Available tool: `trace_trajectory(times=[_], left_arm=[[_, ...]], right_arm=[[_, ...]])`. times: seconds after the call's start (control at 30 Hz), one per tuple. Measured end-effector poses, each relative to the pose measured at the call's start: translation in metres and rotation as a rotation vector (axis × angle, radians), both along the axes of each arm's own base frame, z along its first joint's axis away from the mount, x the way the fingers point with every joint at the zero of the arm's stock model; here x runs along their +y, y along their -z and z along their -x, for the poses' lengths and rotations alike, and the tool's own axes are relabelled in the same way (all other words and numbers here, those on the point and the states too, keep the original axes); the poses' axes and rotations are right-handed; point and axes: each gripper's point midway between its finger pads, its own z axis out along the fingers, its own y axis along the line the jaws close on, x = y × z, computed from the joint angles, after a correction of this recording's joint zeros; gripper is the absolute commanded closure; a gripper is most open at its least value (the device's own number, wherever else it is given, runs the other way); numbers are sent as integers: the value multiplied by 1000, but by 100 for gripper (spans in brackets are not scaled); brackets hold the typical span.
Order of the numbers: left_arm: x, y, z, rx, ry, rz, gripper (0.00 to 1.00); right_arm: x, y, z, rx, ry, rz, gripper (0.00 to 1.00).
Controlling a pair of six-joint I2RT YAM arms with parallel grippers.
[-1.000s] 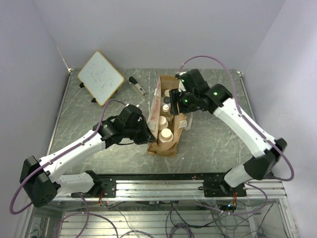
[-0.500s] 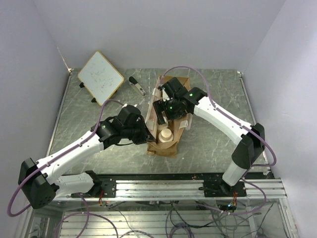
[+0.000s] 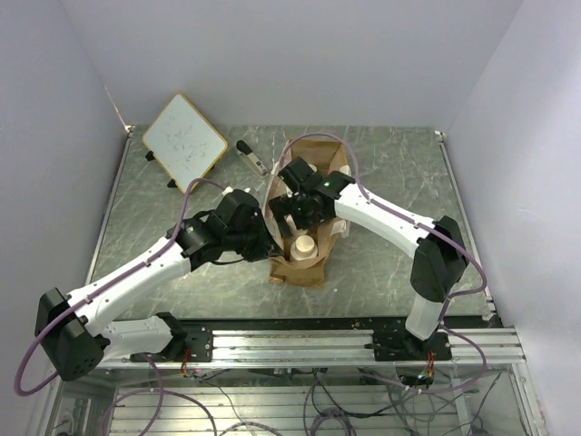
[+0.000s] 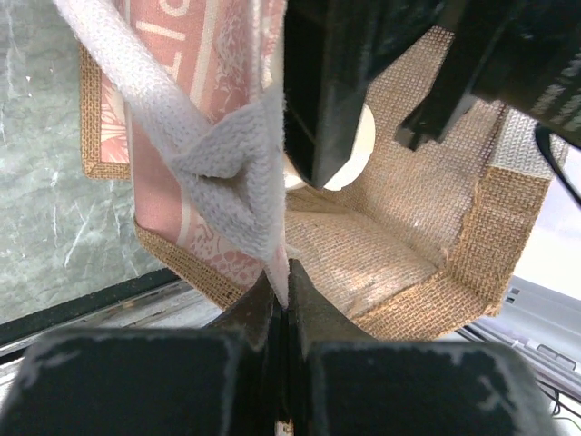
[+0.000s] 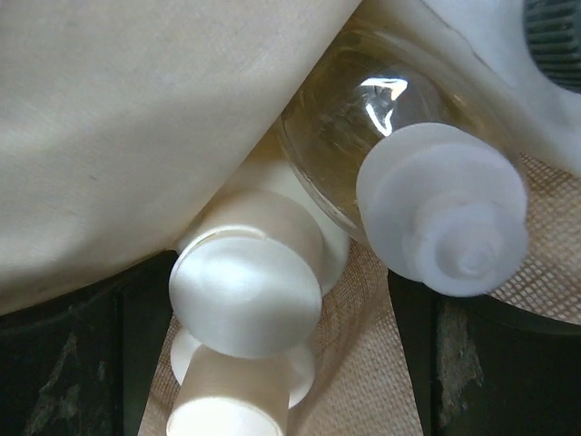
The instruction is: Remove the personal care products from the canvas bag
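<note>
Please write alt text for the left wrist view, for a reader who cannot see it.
The left gripper pinches the white handle strap of the canvas bag, holding its mouth open. Inside, the right gripper, open, hangs over a cream bottle.

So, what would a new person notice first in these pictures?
The tan bag in the middle of the table, with both arms at it: the left fingers pinch its white strap, and the right fingers stand open inside it. Between the right fingers are bottles with pale round caps.
</note>
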Motion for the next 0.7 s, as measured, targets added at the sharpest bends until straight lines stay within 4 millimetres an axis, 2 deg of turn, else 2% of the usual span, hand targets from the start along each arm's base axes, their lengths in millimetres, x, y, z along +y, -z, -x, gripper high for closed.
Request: trace_trajectory(times=[0.27,0.53,0.7], left_arm=[[5,-1,-3,-17,-5,-32,93],[6,-1,-3,-24,2,-45,93],[7,-1,-3,-26,0,-48,93]], right_arm=[[5,20,3,5,76,52,17],[7,29,2,-11,129,45,17],[10,31,1,-26,134,45,37]])
